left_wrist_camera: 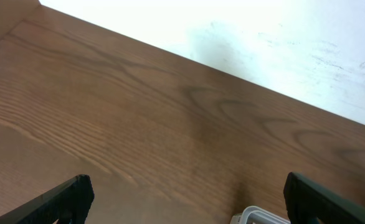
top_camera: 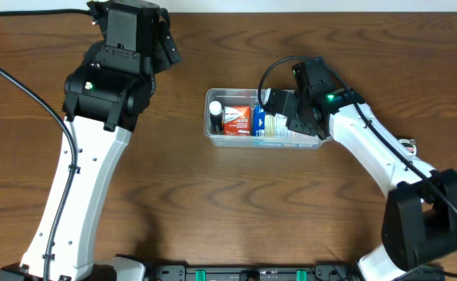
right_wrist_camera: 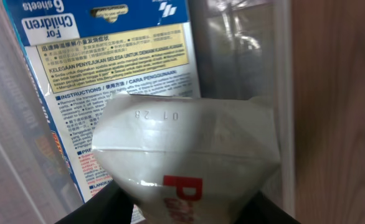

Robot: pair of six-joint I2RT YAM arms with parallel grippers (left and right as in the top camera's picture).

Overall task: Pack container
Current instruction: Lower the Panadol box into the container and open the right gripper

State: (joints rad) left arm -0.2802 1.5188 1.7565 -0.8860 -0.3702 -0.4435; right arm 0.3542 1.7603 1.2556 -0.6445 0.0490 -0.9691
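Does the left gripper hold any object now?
No, in the left wrist view the left gripper is open, and the wooden table and a corner of the clear container show between its fingers.

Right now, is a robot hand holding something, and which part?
The right hand grips the white packet by its red-printed end; the left hand holds nothing.

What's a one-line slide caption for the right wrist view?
Right tool grips a white, red-printed carton at the clear container, beside a blue-and-white "For Children" box; wooden table at right.

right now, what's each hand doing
Left hand: open, empty.
Right hand: closed on a white packet with red print, over the container.
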